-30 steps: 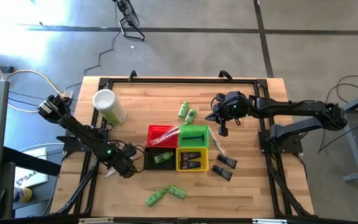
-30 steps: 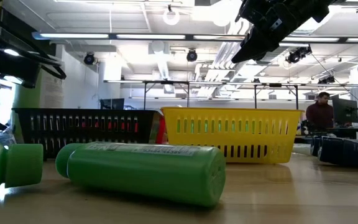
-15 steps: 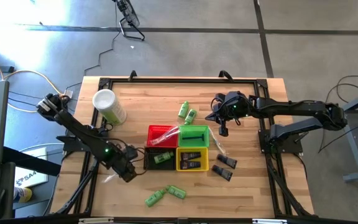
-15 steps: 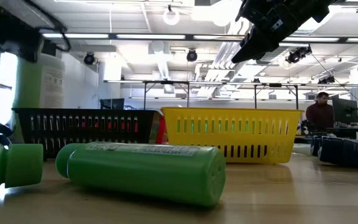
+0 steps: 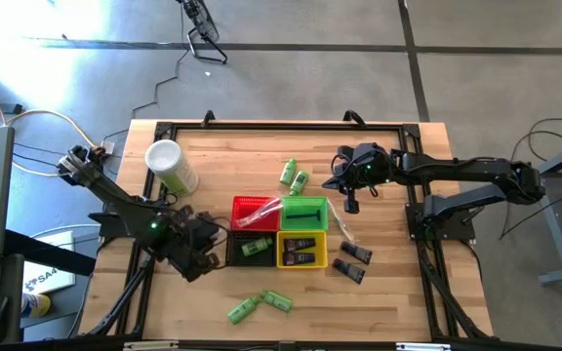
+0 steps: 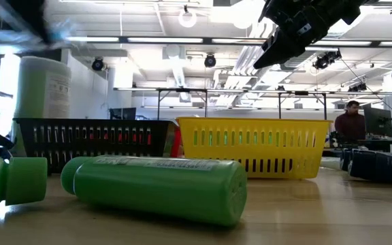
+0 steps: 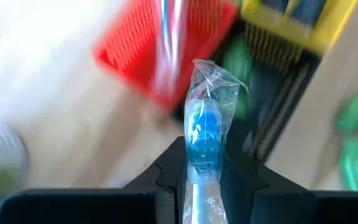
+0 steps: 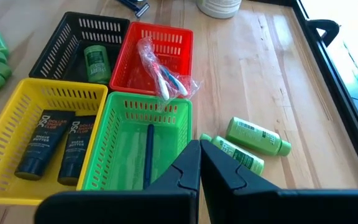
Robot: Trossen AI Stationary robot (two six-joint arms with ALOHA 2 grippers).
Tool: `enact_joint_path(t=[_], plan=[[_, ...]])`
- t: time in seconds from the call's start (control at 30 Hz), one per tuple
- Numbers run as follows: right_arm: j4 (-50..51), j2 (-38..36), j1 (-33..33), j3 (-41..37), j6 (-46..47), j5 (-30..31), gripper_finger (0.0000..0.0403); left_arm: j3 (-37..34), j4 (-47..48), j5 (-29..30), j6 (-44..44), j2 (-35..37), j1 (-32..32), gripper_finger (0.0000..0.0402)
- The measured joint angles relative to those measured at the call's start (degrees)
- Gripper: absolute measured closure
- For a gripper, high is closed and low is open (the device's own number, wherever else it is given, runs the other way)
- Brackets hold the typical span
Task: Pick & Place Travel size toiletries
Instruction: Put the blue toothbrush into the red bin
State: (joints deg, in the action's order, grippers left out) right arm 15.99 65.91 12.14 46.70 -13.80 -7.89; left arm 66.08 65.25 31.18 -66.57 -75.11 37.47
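My left gripper (image 5: 203, 244) hovers at the table's near left, beside the black basket (image 5: 252, 249), shut on a clear-wrapped toothbrush (image 7: 204, 130) with a blue head. My right gripper (image 5: 349, 200) hangs shut and empty above the table, right of the green basket (image 8: 138, 149), and also shows in the low view (image 6: 278, 47). Two green bottles (image 5: 294, 175) lie behind the baskets, two more (image 5: 260, 305) at the near edge. Two dark tubes (image 5: 351, 261) lie right of the yellow basket (image 5: 302, 251). A slim stick (image 5: 338, 226) rests on the wood near the green basket. My left gripper pinches the wrapped toothbrush between its two fingers (image 7: 173, 171), on the wrapped shaft just below the blue head (image 7: 202, 163). The toothbrush runs along the fingers, its head and the crumpled wrap end (image 7: 213, 78) sticking out ahead. It is lifted clear of the table.
The red basket (image 8: 157, 56) holds wrapped toothbrushes (image 8: 163, 81); the yellow one holds two dark tubes (image 8: 48, 149); the black one a green bottle (image 8: 95, 59); the green one a slim dark stick (image 8: 148, 155). A white cup (image 5: 169, 166) lies far left. A person (image 6: 351, 122) sits beyond the table.
My left gripper has risen from the table at the near left with the wrapped toothbrush in its fingers and swung toward the baskets; it still shows, blurred, at the low view's top left. The toothbrush is now clear of the wood.
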Motion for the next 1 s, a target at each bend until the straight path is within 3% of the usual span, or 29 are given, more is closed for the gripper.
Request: enact_joint_path(t=[0.13, 0.3, 0.5, 0.83, 1.0], plan=[[0.0, 0.0, 0.0, 0.0, -0.02, -0.04, 0.04, 3.64, -0.61, 11.0, 5.01, 0.02, -0.02, 0.0336], [0.01, 0.0, -0.01, 0.0, -0.02, -0.16, 0.04, 4.55, -2.2, 17.27, 6.8, 0.04, -1.5, 0.0336], [0.0, 0.0, 0.0, 0.0, -0.02, -0.19, 0.04, 4.55, -6.5, 17.0, 10.34, 0.04, -6.11, 0.0336], [0.0, 0.0, -0.02, 0.0, 0.0, -3.04, 0.04, 4.55, -21.14, 12.7, 33.74, 0.04, -15.75, 0.0336], [0.02, 0.0, -0.02, 0.0, -0.01, -3.05, 0.04, 4.55, -24.21, 11.28, 39.26, 0.04, -19.94, 0.0336]])
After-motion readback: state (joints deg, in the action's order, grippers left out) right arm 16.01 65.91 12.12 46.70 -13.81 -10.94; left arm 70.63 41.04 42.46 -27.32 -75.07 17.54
